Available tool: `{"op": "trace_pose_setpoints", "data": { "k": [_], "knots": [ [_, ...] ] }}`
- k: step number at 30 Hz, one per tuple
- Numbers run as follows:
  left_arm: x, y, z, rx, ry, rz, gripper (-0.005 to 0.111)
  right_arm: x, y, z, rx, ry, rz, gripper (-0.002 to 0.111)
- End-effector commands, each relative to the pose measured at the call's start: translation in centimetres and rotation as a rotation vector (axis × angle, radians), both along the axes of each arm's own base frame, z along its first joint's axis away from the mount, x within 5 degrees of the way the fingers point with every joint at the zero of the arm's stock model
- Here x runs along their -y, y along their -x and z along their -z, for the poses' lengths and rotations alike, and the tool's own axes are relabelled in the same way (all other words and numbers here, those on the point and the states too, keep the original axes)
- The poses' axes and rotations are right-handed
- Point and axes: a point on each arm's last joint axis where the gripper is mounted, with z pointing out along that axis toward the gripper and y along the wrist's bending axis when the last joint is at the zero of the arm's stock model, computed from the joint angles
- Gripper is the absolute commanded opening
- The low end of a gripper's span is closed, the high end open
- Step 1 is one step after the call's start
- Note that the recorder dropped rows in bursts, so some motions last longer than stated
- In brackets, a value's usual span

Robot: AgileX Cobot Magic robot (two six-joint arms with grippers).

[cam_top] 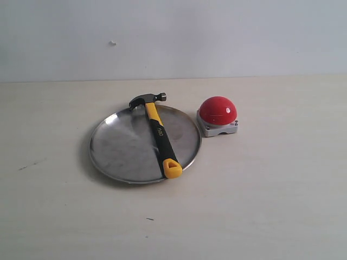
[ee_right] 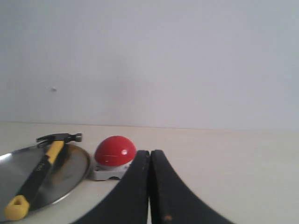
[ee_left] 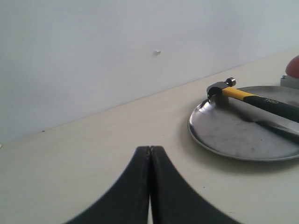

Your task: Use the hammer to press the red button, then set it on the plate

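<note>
Two grippers, both clamped fully closed with nothing held: the left gripper and right gripper each show black fingers pressed tip to tip over bare table (neither shows in the exterior view).

Next out, the plate: round, silver, scuffed, flat on the table in its middle stretch, short of the far edge.

The hammer is lying across the plate, right of the plate's centre, running near to far:
- the yellow loop end sits on the near-right rim, poking slightly past it
- the black-and-yellow handle spans the dish
- the dark steel head is at the far rim, claw end pointing left

The left wrist view confirms the head is resting at the rim.

The red button has its dome on a grey square base. It stands on the table just beside the plate's right rim, level with the hammer head (I can't tell whether the base touches the rim). It is clear of the hammer.

Beyond that, the table's far edge meets a plain pale wall.
</note>
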Motion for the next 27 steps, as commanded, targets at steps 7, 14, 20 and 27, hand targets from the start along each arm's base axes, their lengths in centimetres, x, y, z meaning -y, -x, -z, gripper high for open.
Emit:
{"op": "trace_pose_setpoints", "data": {
  "k": [7,14,20,27],
  "knots": [
    [0.00,0.05,-0.06,0.006,0.009,-0.001,0.000,0.45,-0.06,0.14,0.014,0.091,0.078,0.000],
    [0.00,0.05,-0.06,0.006,0.009,-0.001,0.000,0.44,-0.06,0.21,0.006,0.085,0.076,0.000],
    [0.00,0.05,-0.06,0.006,0.009,-0.001,0.000,0.90,-0.09,0.46,-0.032,0.030,0.127,0.000],
    [0.00,0.05,-0.06,0.006,0.009,-0.001,0.000,0.89,-0.09,0.46,-0.039,-0.022,0.127,0.000]
  ]
}}
